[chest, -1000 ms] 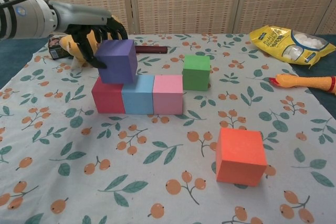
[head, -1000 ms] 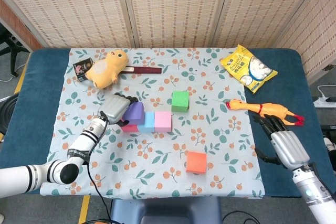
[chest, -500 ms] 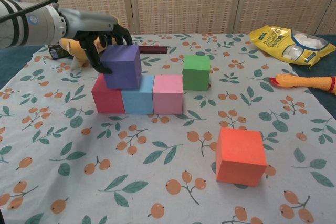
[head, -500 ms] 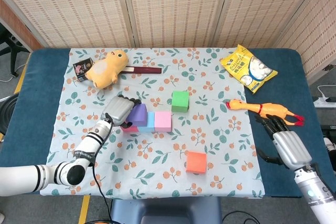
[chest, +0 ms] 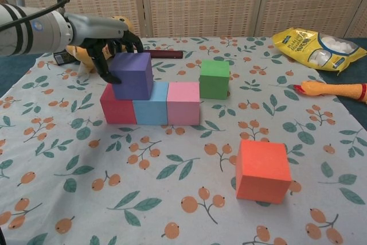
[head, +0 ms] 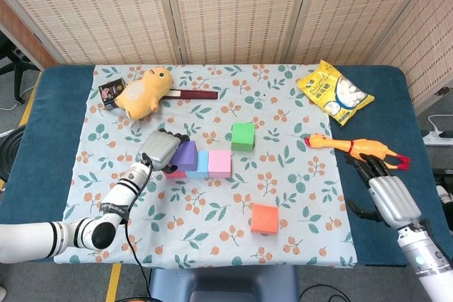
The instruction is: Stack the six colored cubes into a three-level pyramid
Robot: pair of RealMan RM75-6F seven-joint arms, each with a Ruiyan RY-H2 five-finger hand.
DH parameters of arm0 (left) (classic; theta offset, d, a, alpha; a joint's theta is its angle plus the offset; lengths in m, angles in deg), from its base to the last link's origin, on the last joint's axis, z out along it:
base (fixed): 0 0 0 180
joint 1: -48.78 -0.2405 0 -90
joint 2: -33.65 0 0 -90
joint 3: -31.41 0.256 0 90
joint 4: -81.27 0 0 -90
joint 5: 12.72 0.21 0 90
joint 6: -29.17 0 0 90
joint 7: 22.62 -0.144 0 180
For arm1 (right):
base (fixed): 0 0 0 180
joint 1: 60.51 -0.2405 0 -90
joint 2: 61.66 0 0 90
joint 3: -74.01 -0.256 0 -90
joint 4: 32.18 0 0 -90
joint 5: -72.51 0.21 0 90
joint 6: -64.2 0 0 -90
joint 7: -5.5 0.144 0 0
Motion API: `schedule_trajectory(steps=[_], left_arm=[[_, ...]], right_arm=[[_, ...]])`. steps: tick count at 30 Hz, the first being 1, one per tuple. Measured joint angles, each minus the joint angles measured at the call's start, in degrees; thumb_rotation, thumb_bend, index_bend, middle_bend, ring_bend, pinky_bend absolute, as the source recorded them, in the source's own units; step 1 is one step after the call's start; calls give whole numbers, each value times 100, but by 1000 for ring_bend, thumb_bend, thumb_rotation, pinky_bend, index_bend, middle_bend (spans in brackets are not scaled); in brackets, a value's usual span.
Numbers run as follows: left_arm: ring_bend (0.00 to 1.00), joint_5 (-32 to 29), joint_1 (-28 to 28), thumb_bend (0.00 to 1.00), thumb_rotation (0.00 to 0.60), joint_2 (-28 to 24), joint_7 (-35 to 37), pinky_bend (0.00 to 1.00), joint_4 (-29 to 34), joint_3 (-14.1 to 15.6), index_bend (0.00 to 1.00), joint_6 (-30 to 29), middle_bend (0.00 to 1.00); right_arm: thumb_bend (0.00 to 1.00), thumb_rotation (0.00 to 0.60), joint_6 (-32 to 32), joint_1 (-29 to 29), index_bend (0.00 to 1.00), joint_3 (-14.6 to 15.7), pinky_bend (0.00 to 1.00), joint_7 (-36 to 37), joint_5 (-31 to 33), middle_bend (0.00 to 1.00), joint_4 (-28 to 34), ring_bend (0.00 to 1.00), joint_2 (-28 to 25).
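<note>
A row of three cubes lies on the cloth: red [chest: 117, 107], light blue [chest: 150, 104] and pink [chest: 183, 102]. A purple cube [chest: 133, 75] sits on top, over the seam between red and blue, with my left hand [chest: 109, 44] gripping it from behind and the left. In the head view my left hand [head: 159, 148] covers most of the red cube beside the purple cube [head: 187, 154]. A green cube [chest: 214, 78] stands behind the row to the right. An orange cube [chest: 261, 170] lies alone in front. My right hand [head: 382, 192] hovers over the blue table at the right, fingers apart, holding nothing.
A yellow plush toy [head: 144, 92], a small dark box [head: 111, 92] and a dark red bar [head: 191, 95] lie at the back left. A snack bag [head: 334, 93] and a rubber chicken [head: 357, 147] lie at the right. The floral cloth [head: 212, 203] covers the table's middle.
My left hand has carried the purple cube slightly right and down until it sits on the red and blue cubes. The right hand has barely moved.
</note>
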Motion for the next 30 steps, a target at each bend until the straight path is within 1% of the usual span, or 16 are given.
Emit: schedule_trajectory(steps=[14,16,21,25,28,30], left_arm=[[329,-17,45,293,600,48,7,251,-62,71,358,-14,343],[314,-21,53,294,600,52,-6,249,-71,89,332,-14,323],[228,-115,81,298,600,43,-40,241,-32,110,188,-7,216],[193,-137,101,298,600,42,-74,242,-11,130,143,-23,169],[158,-150,110,297,600,44,-108,242,-1,150,108,-42,115],[152,-189,124,298,600,37,-148,243,17,165,101,-55,100]], right_arm=[[264,600,6,34,0,-21,0,-13,11,153,22,0,-13],[264,600,11,38,0,-23,0,-8,17,153,23,0,-20],[264,600,-2,51,0,-29,0,19,5,153,17,0,-23],[264,600,-5,57,0,-31,0,46,-9,153,10,0,-26],[264,600,-14,65,0,-32,0,79,-19,153,5,0,-31],[264,600,-38,82,0,-32,0,122,-33,153,0,0,-38]])
